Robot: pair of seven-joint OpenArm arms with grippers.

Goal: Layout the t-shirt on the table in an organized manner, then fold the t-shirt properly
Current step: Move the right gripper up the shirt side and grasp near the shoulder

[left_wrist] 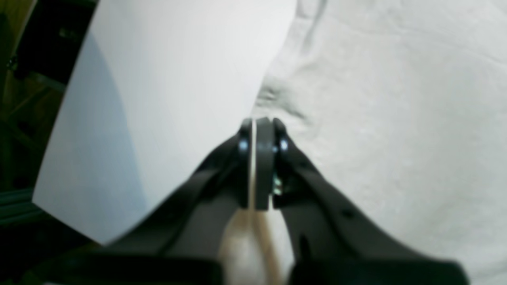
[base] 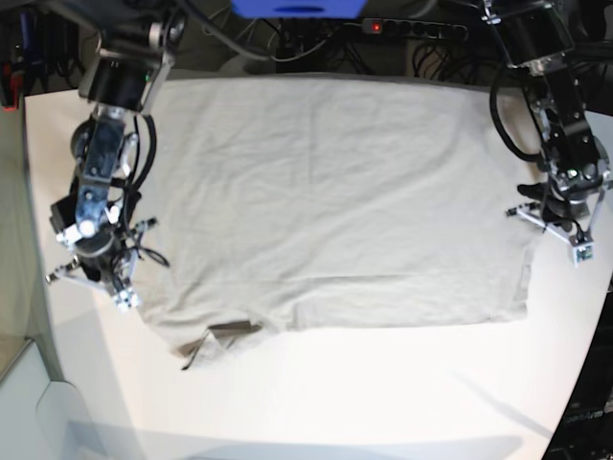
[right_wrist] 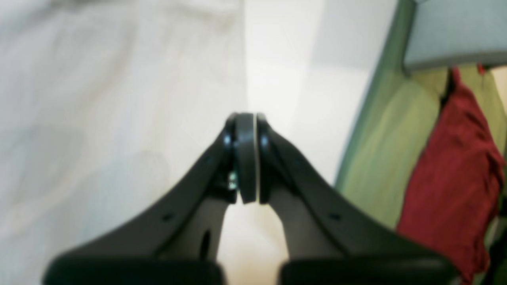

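From my remote station, the t-shirt (base: 335, 201) lies spread wide across the table (base: 383, 402), filling the base view from about 9 o'clock to 3 o'clock. By my reading the layout step is nearly done: the cloth is flat, with shallow wrinkles. One corner at roughly 7 o'clock is curled over, showing a darker underside. No fold has been made, so the whole folding stage is left.

The left gripper (left_wrist: 257, 122) has its jaws pressed together, with a thin pale strip running between them. I take it for the jaw pads' own edge, though the blur leaves me unsure. It sits right at the border where fabric meets bare table. The right gripper (right_wrist: 245, 116) is also pressed together, and I see nothing clamped in it. It hangs over bare table just beside the shirt's edge.

Only the base view shows the full outline and the curled corner. Only the wrist views show the jaws up close. The right wrist view alone catches a red cloth (right_wrist: 451, 170) hanging beyond the table, at 3 o'clock.
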